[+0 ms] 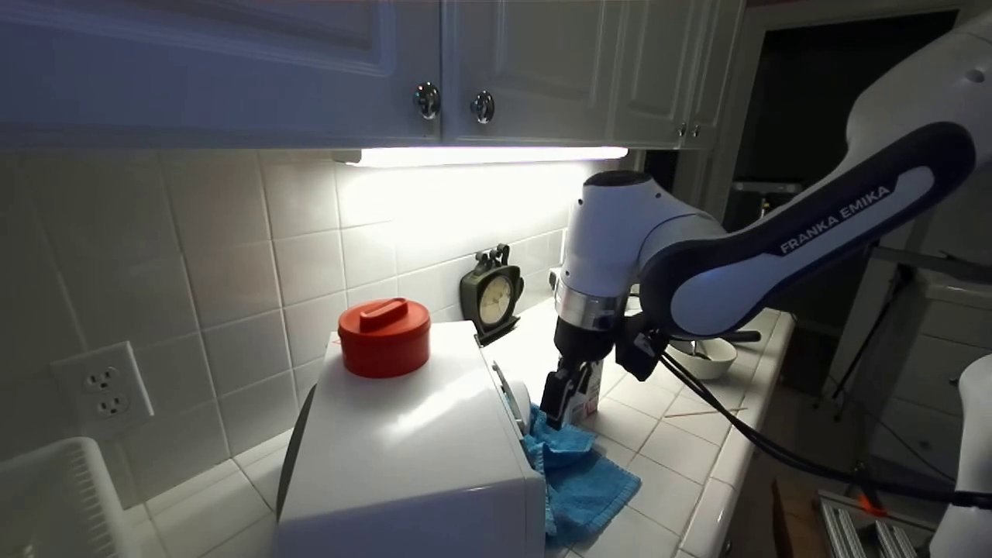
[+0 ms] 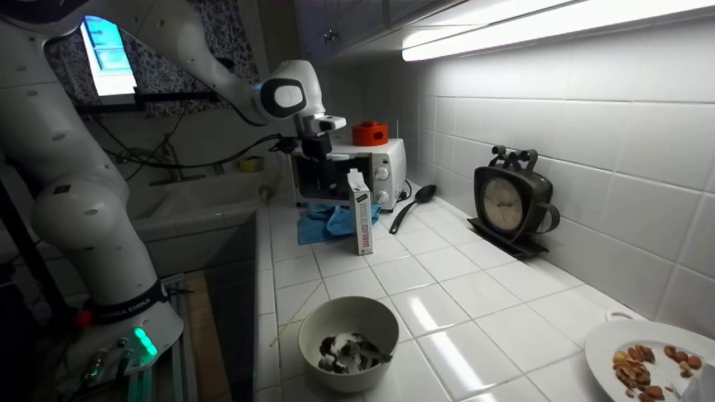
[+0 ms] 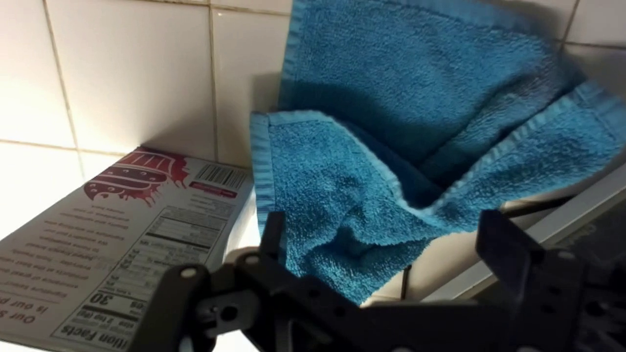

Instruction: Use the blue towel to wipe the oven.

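The blue towel (image 1: 593,496) lies crumpled and folded on the tiled counter at the oven's front; it also shows in an exterior view (image 2: 318,228) and fills much of the wrist view (image 3: 415,73). The oven (image 1: 418,426) is a white toaster oven with a dark front and knobs, seen in an exterior view (image 2: 396,167); its front edge crosses the right of the wrist view (image 3: 584,208). My gripper (image 3: 384,230) points down above the towel, close to the oven front, in both exterior views (image 1: 556,411) (image 2: 330,181). Its fingers are wide apart with nothing held between them.
A sugar carton (image 2: 362,218) stands upright beside the towel, close to my gripper (image 3: 132,244). A red container (image 1: 384,341) sits on the oven. A black spoon (image 2: 413,206), clock (image 2: 505,204), bowl (image 2: 313,340), thin stick (image 2: 296,312) and plate (image 2: 600,357) are on the counter. Cabinets (image 1: 542,70) hang above.
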Available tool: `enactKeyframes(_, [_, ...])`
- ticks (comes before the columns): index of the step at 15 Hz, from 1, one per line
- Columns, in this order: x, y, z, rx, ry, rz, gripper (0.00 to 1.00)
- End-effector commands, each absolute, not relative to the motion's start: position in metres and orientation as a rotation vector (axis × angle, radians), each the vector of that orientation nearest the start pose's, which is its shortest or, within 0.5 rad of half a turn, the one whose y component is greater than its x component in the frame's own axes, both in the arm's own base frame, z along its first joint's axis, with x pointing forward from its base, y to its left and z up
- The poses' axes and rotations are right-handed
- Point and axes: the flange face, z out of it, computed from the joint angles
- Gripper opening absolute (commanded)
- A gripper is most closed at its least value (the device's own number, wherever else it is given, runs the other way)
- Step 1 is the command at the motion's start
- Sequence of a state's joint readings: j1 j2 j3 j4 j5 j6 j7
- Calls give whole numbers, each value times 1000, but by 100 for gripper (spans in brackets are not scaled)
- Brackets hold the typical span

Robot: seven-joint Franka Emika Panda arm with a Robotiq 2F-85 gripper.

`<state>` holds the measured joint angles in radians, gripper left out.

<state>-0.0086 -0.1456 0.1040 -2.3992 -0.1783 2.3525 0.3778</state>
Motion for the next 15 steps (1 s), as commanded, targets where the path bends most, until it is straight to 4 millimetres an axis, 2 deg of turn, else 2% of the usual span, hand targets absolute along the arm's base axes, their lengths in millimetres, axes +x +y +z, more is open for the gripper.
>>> enactKeyframes(1, [495,43,348,-3246,234,-180,100])
enactKeyframes(5, [510,45,317,-3214,106,-277,100])
enactKeyframes(7, [515,43,301,-3212,21,-261,100])
enactKeyframes(9, [516,42,283,-3205,-39,-174,100])
enactKeyframes(10, [516,41,274,-3203,-60,-157,75])
enactKeyframes(11, [517,40,268,-3201,-77,-139,74])
enactKeyframes(15, [523,37,263,-3198,-116,-105,45])
